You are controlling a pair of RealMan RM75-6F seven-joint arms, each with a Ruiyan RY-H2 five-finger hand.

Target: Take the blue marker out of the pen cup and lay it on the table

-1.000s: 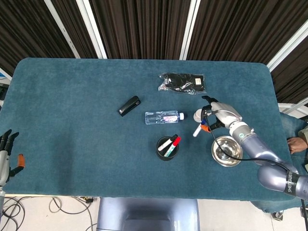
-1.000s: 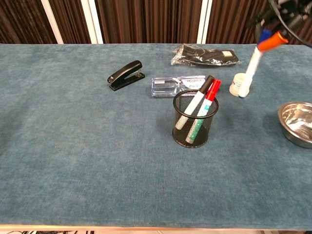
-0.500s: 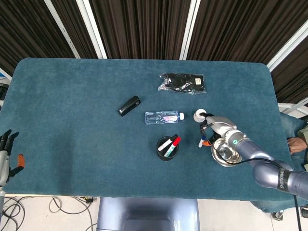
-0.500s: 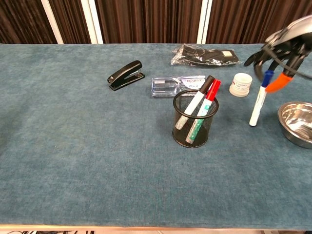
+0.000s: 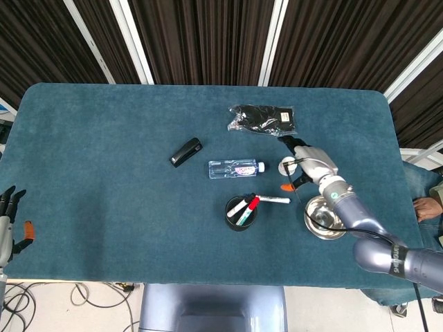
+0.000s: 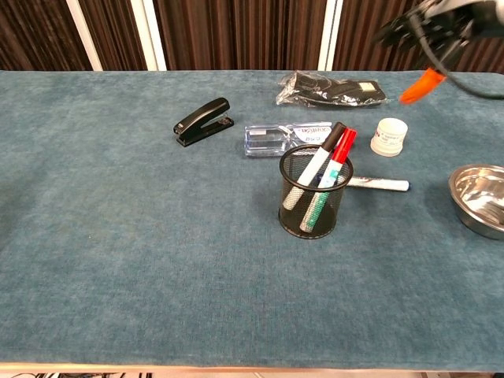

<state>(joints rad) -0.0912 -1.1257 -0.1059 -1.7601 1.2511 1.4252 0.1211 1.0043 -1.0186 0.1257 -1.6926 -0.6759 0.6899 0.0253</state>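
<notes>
Since half a second ago the blue marker with the white barrel (image 6: pixel 378 184) has gone from hanging upright in the right hand (image 6: pixel 429 24) to lying flat on the teal cloth-covered counter (image 6: pixel 157 260). It is seen just right of the black wire-mesh pen cup (image 6: pixel 315 202), in front of the small white round jar (image 6: pixel 390 136) and left of the steel bowl (image 6: pixel 479 199). Its blue cap is hidden behind the cup in the chest view and is too small to confirm in the head view.

The right hand has been raised clear and now sits above the jar, well apart from the marker. Its fingers (image 5: pixel 290 146) are spread and nothing is held.

The left hand (image 5: pixel 10 220) is recorded at the counter's near left edge, fingers apart, empty.

A black-capped marker (image 6: pixel 316 167) and a red-capped marker (image 6: pixel 329 175) are left in the cup.

Judgement: release done and the marker laid down; the task appears complete, with only withdrawal of the arm left.
</notes>
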